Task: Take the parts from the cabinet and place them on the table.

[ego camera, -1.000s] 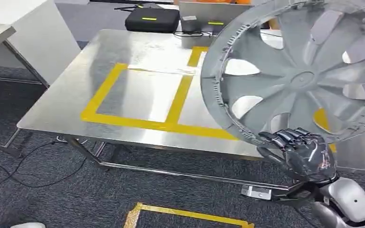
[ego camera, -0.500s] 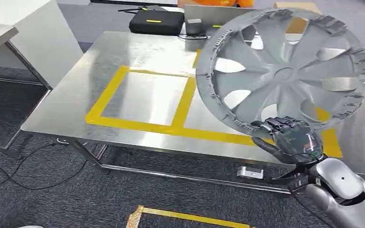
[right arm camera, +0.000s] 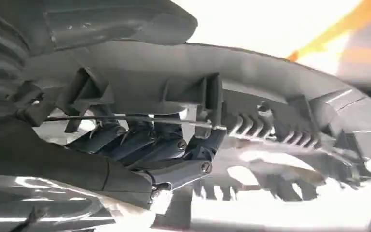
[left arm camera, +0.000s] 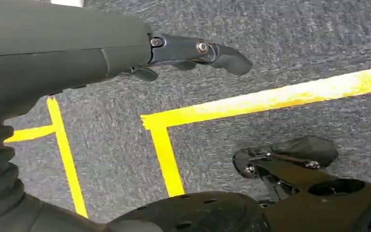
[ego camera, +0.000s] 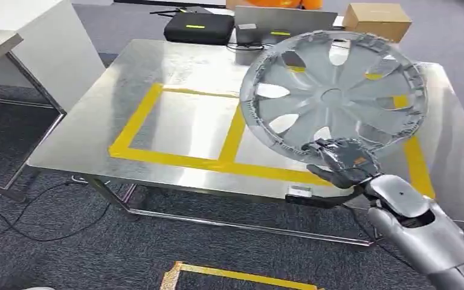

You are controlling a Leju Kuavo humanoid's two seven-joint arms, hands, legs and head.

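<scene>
Over table (ego camera: 175, 130), right hand (ego camera: 344, 162) grips hubcap (ego camera: 333, 96).

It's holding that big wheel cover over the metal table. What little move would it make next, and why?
Probably lower it flat. The right hand grips the wheel cover by its near rim, holding it tilted above the table, over the right-hand yellow-taped square. The cover looks not yet set down, so easing it onto the surface seems the sensible next step.

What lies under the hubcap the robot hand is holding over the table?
Under the hubcap is the steel table, with yellow tape showing through the gaps between its spokes. The right robot hand grips its lower rim. The solid spokes hide the tabletop behind them.
</scene>
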